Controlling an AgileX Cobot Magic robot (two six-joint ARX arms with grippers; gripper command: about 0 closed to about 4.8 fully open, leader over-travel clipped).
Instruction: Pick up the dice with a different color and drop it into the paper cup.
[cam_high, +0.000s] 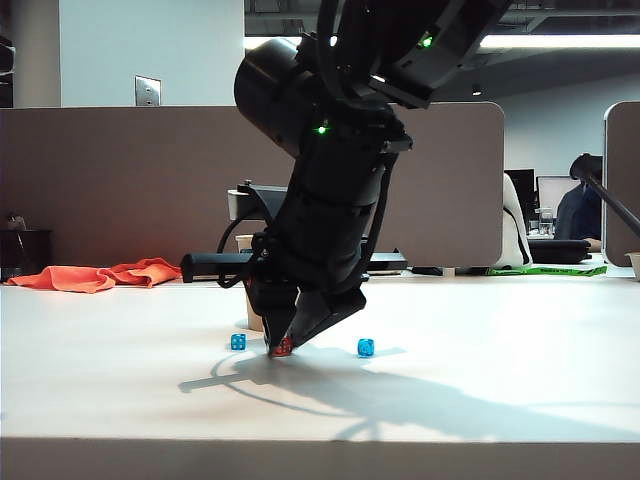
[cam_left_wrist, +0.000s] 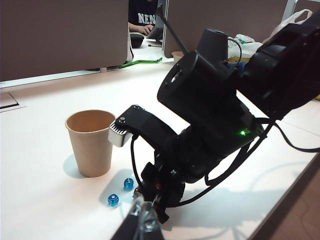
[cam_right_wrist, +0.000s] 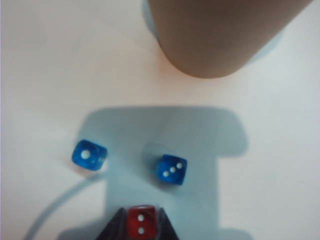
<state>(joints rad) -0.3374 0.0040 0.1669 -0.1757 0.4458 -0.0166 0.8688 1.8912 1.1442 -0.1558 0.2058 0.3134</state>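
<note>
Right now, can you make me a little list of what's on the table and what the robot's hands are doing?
red die: on the table, pinched between the right end effector's fingers
right end effector: down at the table, shut on the red die
left end effector: shut and empty, up above the table
cup: upright, open, just behind the dice
blue dice: two by the red die in the right wrist view, lying loose
orange cloth: far left of the table
done yet: no, red die not in the cup
</note>
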